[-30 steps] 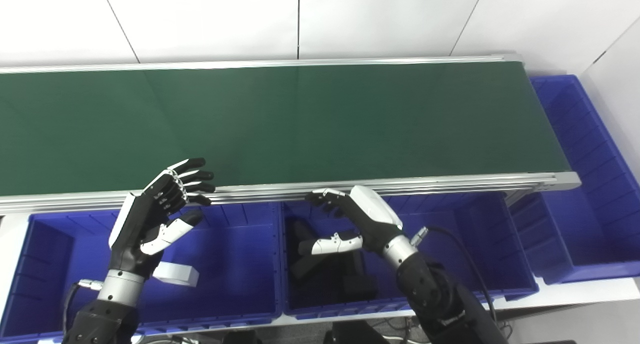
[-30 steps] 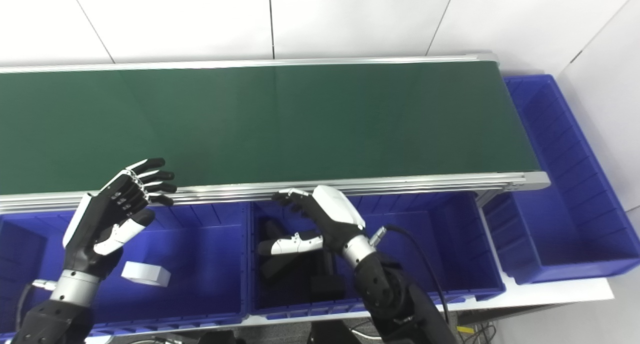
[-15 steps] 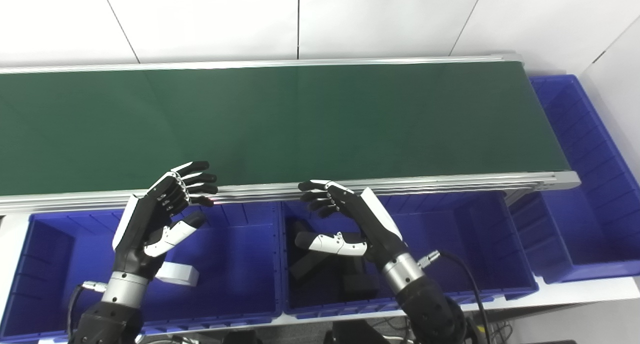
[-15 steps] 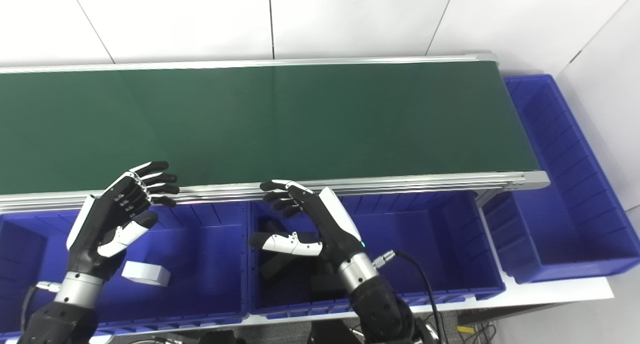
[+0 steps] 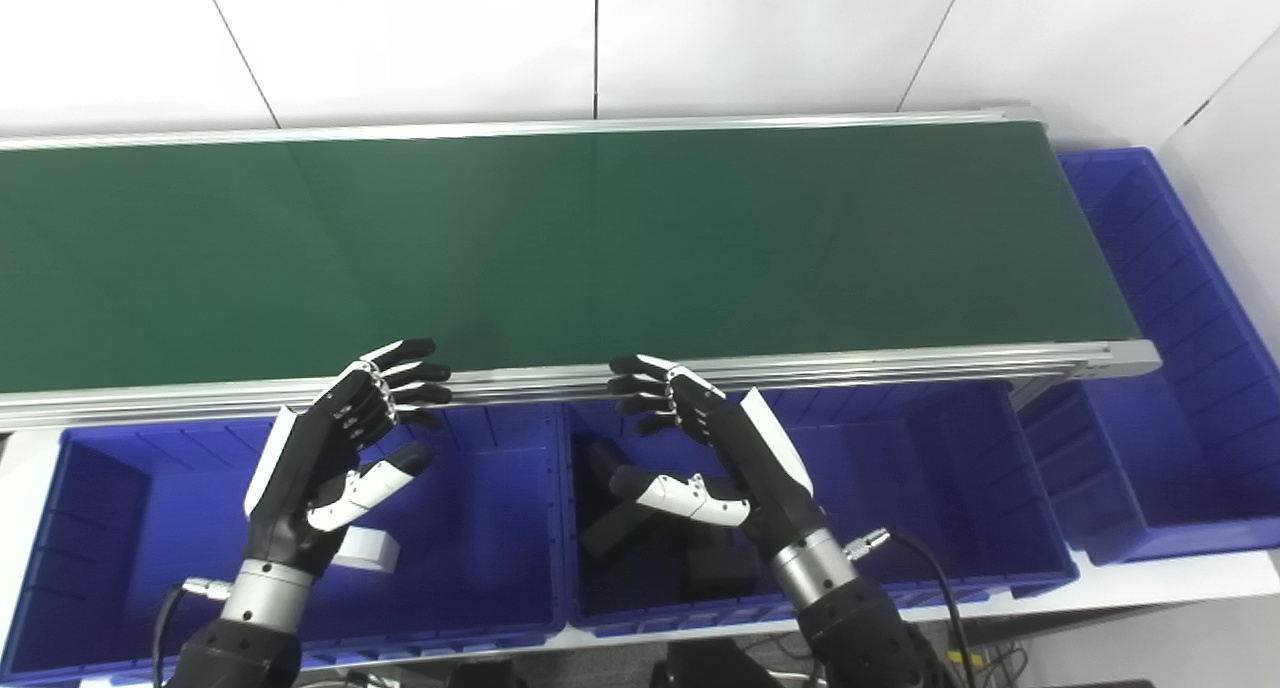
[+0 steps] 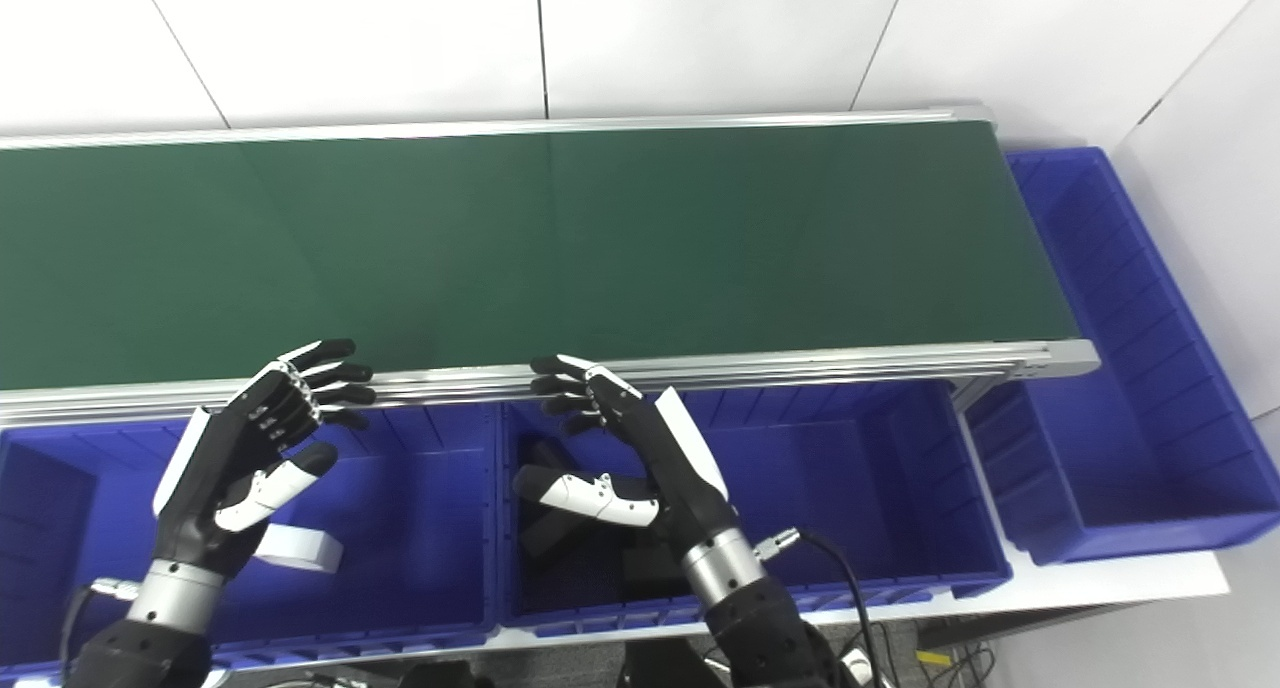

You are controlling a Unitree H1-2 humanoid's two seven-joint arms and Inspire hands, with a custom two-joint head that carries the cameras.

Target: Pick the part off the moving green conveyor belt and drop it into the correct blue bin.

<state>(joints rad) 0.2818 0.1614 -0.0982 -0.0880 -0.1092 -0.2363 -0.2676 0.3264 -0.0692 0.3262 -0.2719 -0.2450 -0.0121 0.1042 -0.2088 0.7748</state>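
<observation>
The green conveyor belt (image 5: 600, 238) runs across the view with no part on it. My left hand (image 5: 335, 448) is open and empty, held over the left blue bin (image 5: 470, 608) near the belt's front rail. My right hand (image 5: 715, 448) is open and empty, held over the middle blue bin (image 5: 900, 448). A white block (image 5: 365, 550) lies in the left bin, partly hidden by my left hand. Black parts (image 5: 640, 538) lie in the middle bin under my right hand.
A third blue bin (image 5: 1170, 298) stands at the belt's right end. The belt's aluminium front rail (image 5: 900, 360) runs just above the two front bins. A white wall stands behind the belt.
My right hand has turned and spread its fingers over the middle bin. My left hand has drifted slightly right and down. The belt stays bare.
</observation>
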